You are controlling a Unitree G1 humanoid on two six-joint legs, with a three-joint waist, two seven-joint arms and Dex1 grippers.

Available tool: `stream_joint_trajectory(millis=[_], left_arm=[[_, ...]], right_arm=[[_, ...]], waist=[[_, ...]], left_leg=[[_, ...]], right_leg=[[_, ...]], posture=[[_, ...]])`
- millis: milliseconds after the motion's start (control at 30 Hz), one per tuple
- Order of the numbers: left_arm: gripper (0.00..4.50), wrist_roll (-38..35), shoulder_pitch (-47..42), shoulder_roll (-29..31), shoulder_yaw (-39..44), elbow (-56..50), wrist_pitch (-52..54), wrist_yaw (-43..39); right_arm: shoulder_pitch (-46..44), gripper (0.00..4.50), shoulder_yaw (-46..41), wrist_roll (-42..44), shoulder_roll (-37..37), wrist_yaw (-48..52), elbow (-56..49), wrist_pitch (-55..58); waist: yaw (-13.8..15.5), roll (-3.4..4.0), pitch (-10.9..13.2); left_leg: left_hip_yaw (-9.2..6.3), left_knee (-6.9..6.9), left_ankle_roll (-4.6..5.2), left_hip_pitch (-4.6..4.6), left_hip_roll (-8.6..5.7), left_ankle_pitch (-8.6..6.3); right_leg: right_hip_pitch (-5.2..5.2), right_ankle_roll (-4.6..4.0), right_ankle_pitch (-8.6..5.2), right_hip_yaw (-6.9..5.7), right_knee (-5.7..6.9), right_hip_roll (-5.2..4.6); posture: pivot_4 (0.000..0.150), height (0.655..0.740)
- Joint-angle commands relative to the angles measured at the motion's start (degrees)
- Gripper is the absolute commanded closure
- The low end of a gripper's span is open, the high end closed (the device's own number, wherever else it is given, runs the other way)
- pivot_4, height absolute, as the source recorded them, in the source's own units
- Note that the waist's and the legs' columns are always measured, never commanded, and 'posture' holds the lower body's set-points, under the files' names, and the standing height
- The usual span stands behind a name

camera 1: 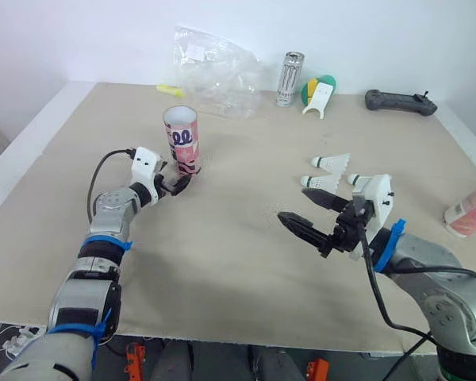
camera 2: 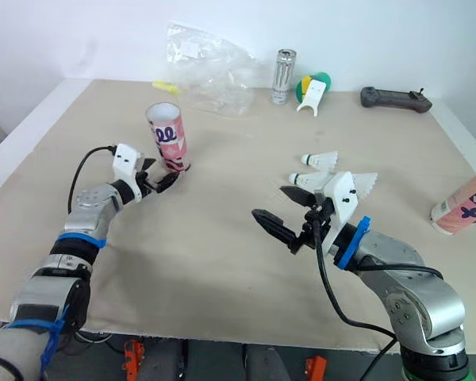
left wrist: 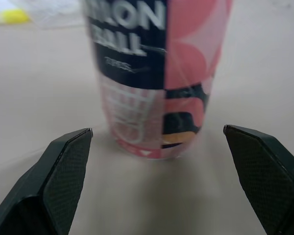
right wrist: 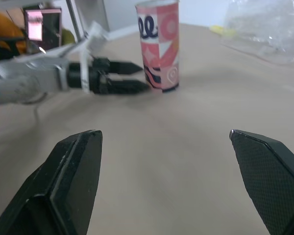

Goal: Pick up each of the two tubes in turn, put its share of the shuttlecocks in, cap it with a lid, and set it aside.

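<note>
Upright pink tube (camera 1: 182, 139) just beyond left claw (camera 1: 179, 184), spread wide and empty, right claw (camera 1: 295, 205) open too

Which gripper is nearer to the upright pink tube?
Left. The left gripper is open right at the base of the upright pink tube, not gripping it. The right gripper is open farther across the table, beside the shuttlecocks.
</note>
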Motion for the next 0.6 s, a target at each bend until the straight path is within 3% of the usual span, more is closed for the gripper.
stream_joint_trajectory(millis=[33,600], left_arm=[[0.0,2.4,-4.6,-0.4,-0.8,5.7,-4.6,0.1],[0.0,7.0,-14.5,-6.4,0.1,17.8,-6.6,10.0]], right_arm=[[0.0,0.04,-1.8,1.4,-0.2,-0.8,-3.4,-0.7],[2.1,0.04,-3.1,2.6,-1.2,-4.4,-5.5,-0.4]], waist=[[0.0,0.0,0.0],[0.1,-0.01,0.0]], left_leg=[[0.0,0.0,0.0,0.0,0.0,0.0],[-0.01,0.01,0.0,-0.03,-0.01,0.0]], right_leg=[[0.0,0.01,0.0,0.0,0.0,0.0],[0.01,0.03,0.01,0.0,0.01,0.0]], posture=[[0.15,0.74],[0.15,0.74]])
